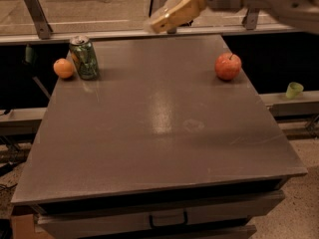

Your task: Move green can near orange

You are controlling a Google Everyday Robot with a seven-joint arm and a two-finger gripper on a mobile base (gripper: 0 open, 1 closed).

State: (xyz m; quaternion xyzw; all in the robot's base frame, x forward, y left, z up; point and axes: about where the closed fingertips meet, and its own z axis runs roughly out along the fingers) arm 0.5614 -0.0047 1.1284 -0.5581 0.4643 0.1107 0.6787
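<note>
The green can (83, 58) stands upright at the far left of the grey table (164, 133), with its silver top up. The orange (64, 68) sits right beside it on its left, nearly touching. My gripper (156, 26) is raised above the table's far edge, up and to the right of the can and well apart from it. It holds nothing.
A red apple (228, 66) with a stem sits at the far right of the table. A small green cup (294, 89) stands on a ledge beyond the right edge. A rail with metal brackets (37, 16) runs behind the table. A drawer handle (167, 219) shows at the front.
</note>
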